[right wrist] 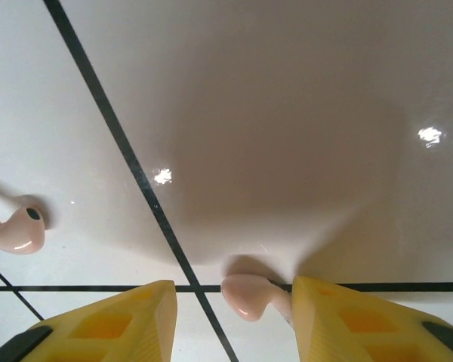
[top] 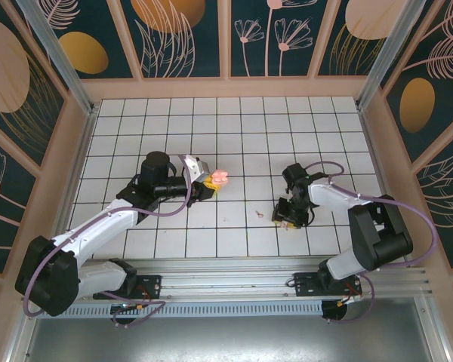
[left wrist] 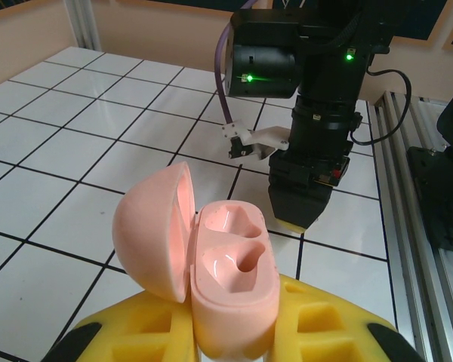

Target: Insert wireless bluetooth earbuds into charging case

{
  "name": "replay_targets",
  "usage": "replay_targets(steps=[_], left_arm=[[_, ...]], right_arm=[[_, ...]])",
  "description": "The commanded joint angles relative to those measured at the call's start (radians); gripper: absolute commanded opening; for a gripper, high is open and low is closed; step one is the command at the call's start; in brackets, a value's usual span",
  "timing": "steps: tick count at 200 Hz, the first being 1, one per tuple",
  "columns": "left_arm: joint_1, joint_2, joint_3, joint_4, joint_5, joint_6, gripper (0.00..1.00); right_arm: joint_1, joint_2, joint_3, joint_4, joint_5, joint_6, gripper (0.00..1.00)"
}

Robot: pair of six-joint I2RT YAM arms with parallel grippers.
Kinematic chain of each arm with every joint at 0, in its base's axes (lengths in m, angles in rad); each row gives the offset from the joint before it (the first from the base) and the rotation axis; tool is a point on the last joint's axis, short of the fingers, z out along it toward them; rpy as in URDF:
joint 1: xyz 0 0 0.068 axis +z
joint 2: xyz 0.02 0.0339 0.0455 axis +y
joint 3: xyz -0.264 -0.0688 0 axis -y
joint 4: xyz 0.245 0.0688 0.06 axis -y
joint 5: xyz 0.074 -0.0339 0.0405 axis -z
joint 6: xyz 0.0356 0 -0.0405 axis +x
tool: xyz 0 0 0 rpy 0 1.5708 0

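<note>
— Whereabouts of the case (left wrist: 234, 279)?

— Pinched in the left gripper (left wrist: 234, 332), lower half wedged between two yellow fingers (left wrist: 136, 332), raised off the tiled table (top: 241, 128). Jaws drawn tight against its sides. Lid (left wrist: 155, 230) swung open to one side, both glossy hollows (left wrist: 238, 260) facing up.

— From overhead?

— Left of the table's middle, a pale pink blob right at the fingertips.

— And the right gripper (right wrist: 232, 292)?

— Low over the tiles, right of the middle, well apart from the case. Jaws partly apart, clamped on nothing. One earbud (right wrist: 249, 296) lying on the tile in the gap between its own yellow fingers (right wrist: 370, 324). Stem end against the finger at the right of the wrist view, rounded head poking out into the gap. Bare tile between that head and the opposite finger.

— Any other earbud?

— Yes, a second earbud (right wrist: 19, 230), flat on the tile outside the jaws, at the far left of that same wrist view, beyond a black grout line (right wrist: 136, 173). Touching neither finger. Overhead, just a pink speck beside the right gripper, on the side toward the case.

— Anything else from the left wrist?

— Black right arm (left wrist: 317, 113) standing beyond the open case, nose down to the table, green light on its housing.
</note>
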Motion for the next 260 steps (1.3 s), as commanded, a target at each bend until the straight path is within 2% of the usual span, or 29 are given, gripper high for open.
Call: replay_targets(steps=[1, 31, 84, 123, 171, 260], left_arm=[[-0.006, -0.021, -0.014, -0.002, 0.009, -0.005, 0.2], [-0.006, -0.021, -0.012, -0.002, 0.008, -0.006, 0.2], [-0.006, -0.021, -0.013, -0.004, 0.009, -0.006, 0.2], [-0.006, -0.028, -0.013, -0.011, -0.001, -0.006, 0.2], [-0.006, -0.03, -0.015, -0.016, -0.004, -0.005, 0.2], [-0.006, -0.025, -0.014, -0.019, -0.003, -0.003, 0.2]], right_arm=[[0.015, -0.03, -0.019, -0.014, -0.035, 0.027, 0.44], [0.023, -0.044, 0.004, -0.051, -0.037, 0.037, 0.42], [0.023, -0.005, 0.125, -0.173, 0.103, 0.013, 0.4], [0.034, 0.065, 0.157, -0.169, 0.117, -0.009, 0.35], [0.068, 0.134, 0.179, -0.17, 0.137, -0.019, 0.33], [0.089, 0.165, 0.154, -0.154, 0.154, -0.011, 0.3]])
